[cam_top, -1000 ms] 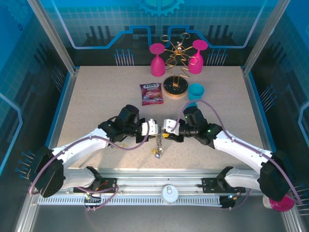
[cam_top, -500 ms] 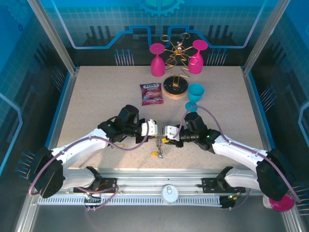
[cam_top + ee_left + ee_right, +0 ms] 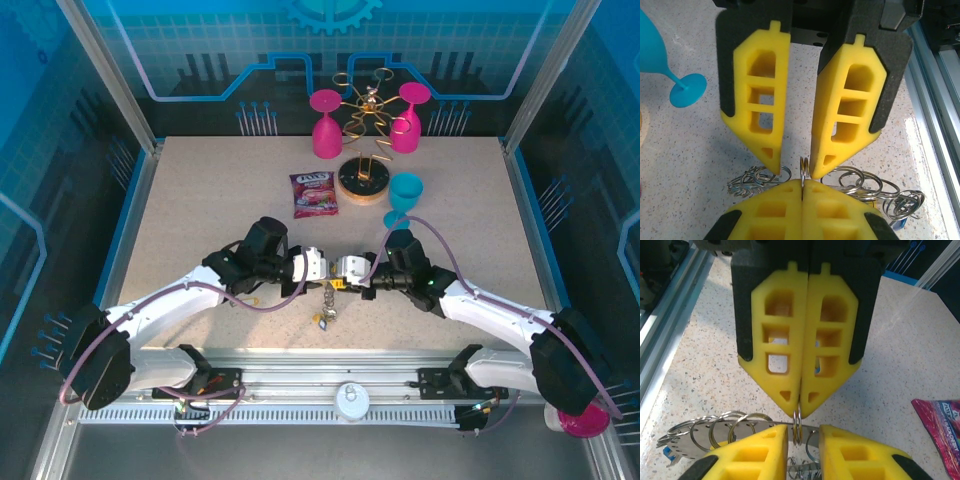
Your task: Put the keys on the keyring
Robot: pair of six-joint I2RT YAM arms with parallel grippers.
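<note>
The keyring (image 3: 328, 292) hangs between my two grippers just above the table, its flat grey plate (image 3: 748, 430) edged with wire loops (image 3: 860, 177). My left gripper is shut on one small upright loop (image 3: 798, 426) of it. My right gripper faces it tip to tip and is partly open, with that loop (image 3: 803, 167) close by its left finger. From above, the left gripper (image 3: 318, 262) and the right gripper (image 3: 347, 270) nearly touch. Keys (image 3: 324, 318) with yellow and blue heads dangle below the ring.
A candy bag (image 3: 313, 193) lies mid-table. Behind it stand a wire rack on a round wooden base (image 3: 362, 182), two pink glasses (image 3: 325, 125), (image 3: 408, 118) and a teal glass (image 3: 405, 192). The front rail (image 3: 350, 385) runs along the table's near edge.
My right gripper has shifted slightly left and nearer, towards the keyring in the left gripper's tips. The dangling keys swung a little. The left arm has stayed put.
</note>
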